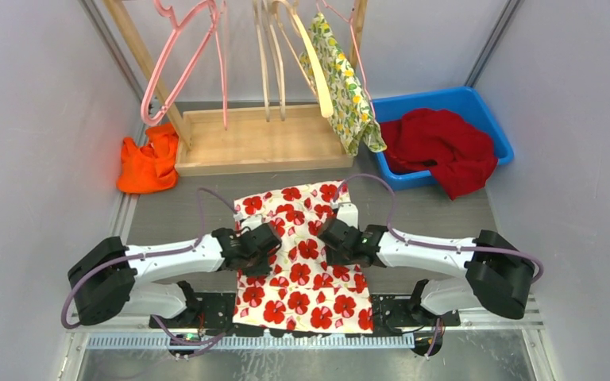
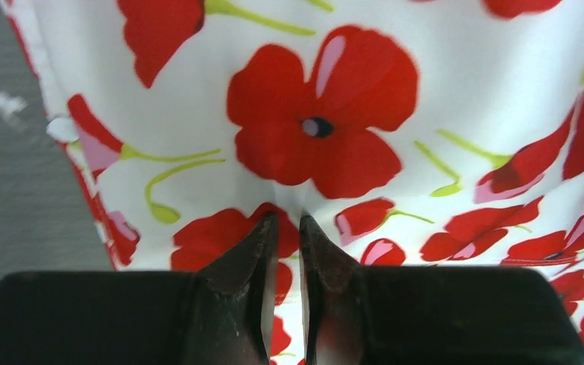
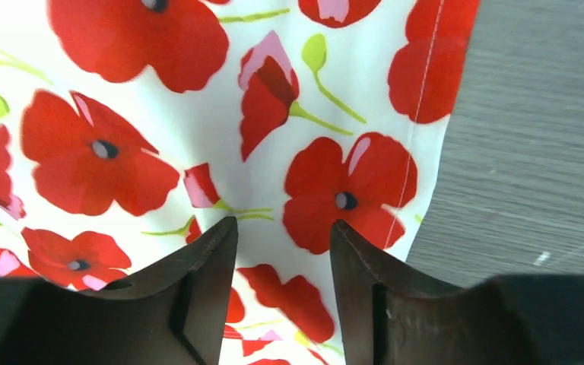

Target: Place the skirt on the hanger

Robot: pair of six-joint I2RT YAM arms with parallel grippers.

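Pinching skirt at frame centre, left gripper sat closed on small pucker; right gripper stood half-spread over skirt, gripping nothing.

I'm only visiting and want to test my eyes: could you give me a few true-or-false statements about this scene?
1. The skirt lies flat on the table. True.
2. The skirt hangs on a hanger. False: it lies on the table.
3. The blue bin holds a red garment. True.
4. The right gripper is shut. False: its jaws stand apart above the skirt.
5. The orange cloth lies in the bin. False: it lies beside the rack.
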